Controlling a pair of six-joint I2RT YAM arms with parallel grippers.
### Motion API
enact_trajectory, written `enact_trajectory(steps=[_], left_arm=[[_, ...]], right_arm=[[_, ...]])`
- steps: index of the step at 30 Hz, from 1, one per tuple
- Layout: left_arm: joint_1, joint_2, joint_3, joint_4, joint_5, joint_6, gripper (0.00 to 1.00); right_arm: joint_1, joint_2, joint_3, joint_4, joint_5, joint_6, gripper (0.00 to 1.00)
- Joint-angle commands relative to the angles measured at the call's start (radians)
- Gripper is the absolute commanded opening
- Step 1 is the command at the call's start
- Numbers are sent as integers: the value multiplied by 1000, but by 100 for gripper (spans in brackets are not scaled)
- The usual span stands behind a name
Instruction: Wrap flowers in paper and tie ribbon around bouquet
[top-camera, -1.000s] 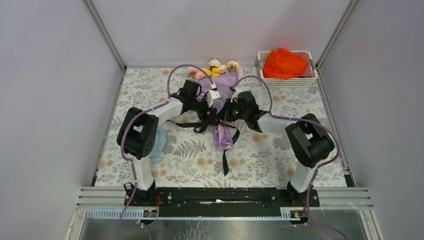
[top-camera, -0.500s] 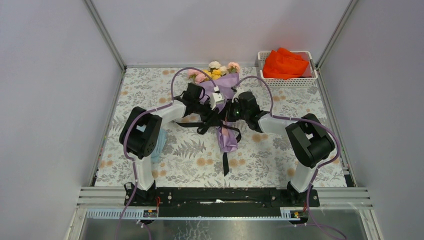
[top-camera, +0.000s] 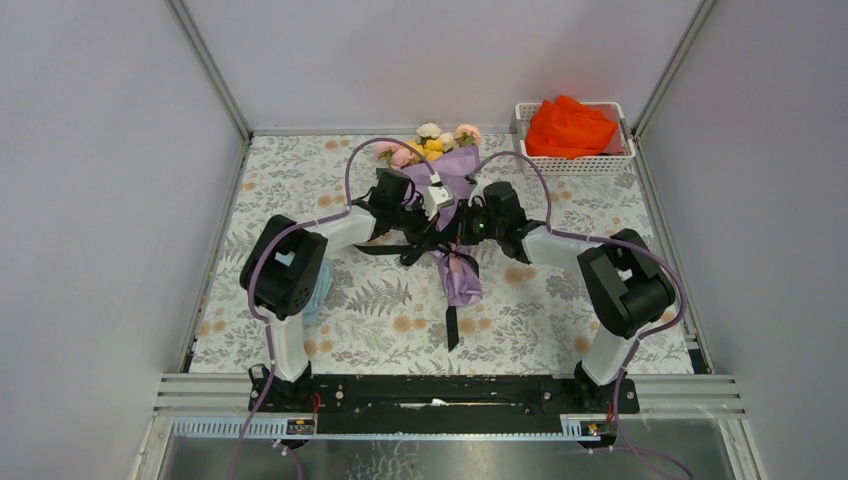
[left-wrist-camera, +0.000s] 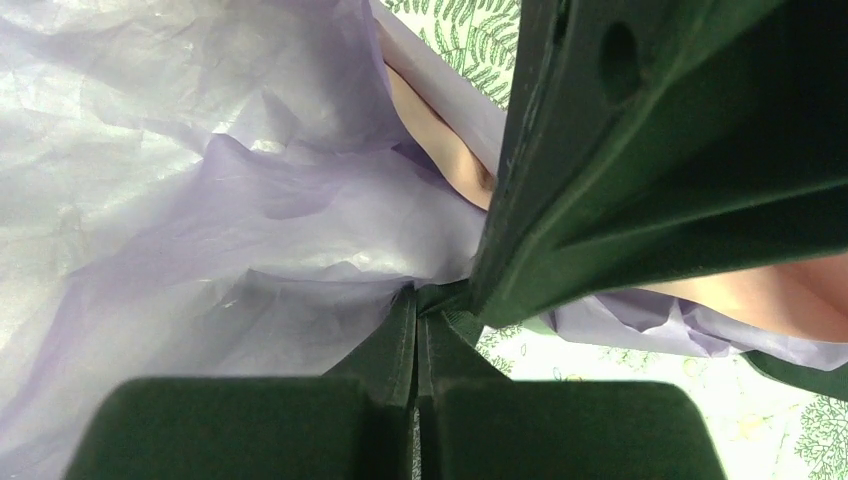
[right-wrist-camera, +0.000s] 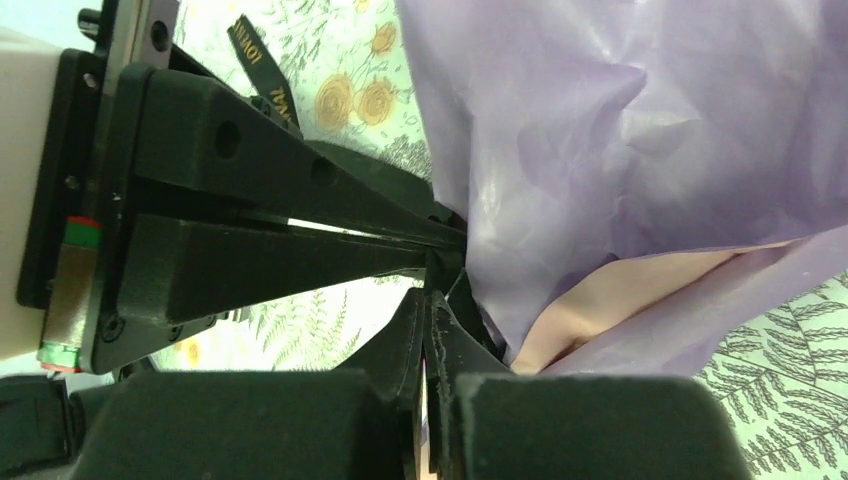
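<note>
- The bouquet (top-camera: 455, 270) is lying in the middle of the floral-patterned bench (top-camera: 560, 330). Its flowers (top-camera: 430, 140) are pointing to the top of the frame and its narrow end is pointing down.
- The paper (left-wrist-camera: 200, 200) is showing its lilac face outside, with pale pink peeking from the folds.
- The ribbon (top-camera: 452, 325) is crossing the bouquet's waist, and one black tail is trailing down toward the bottom of the frame.
- The left claw (left-wrist-camera: 415, 310) is sitting with its fingers pressed together against the paper. I cannot tell whether anything is caught between them.
- The right claw (right-wrist-camera: 430, 300) is pinching a dark fold of ribbon beside the paper, its tips meeting the left claw's tips.
- A white basket (top-camera: 575, 162) holding an orange cloth (top-camera: 568, 125) is standing in the upper right.
- A light blue cloth (top-camera: 318, 290) is lying beside the left arm.
</note>
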Motion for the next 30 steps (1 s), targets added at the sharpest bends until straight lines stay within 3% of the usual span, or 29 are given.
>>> enact_trajectory(steps=[1,4,8,10,12,15,18,30], left_arm=[[7,-33,-36,131,-127,-32,0],[6,-44,-50,138,-117,-28,0],[5,-58,-63,124,-87,-4,0],[4,-61,-65,112,-79,9,0],[4,-64,-65,110,-71,16,0],[4,-66,-61,109,-68,15,0],[4,-65,-56,109,-71,18,0],[3,-73,-49,101,-81,30,0]], right_arm=[[-11,-21,80,-100,-211,-98,2],[-19,-1,148,-242,-269,-178,18],[-97,-27,166,-252,-307,-191,38],[-137,-18,206,-265,-352,-198,42],[-159,11,253,-292,-343,-215,38],[-160,104,330,-309,-346,-203,18],[-158,179,377,-289,-356,-172,10],[-92,327,482,-396,-382,-237,5]])
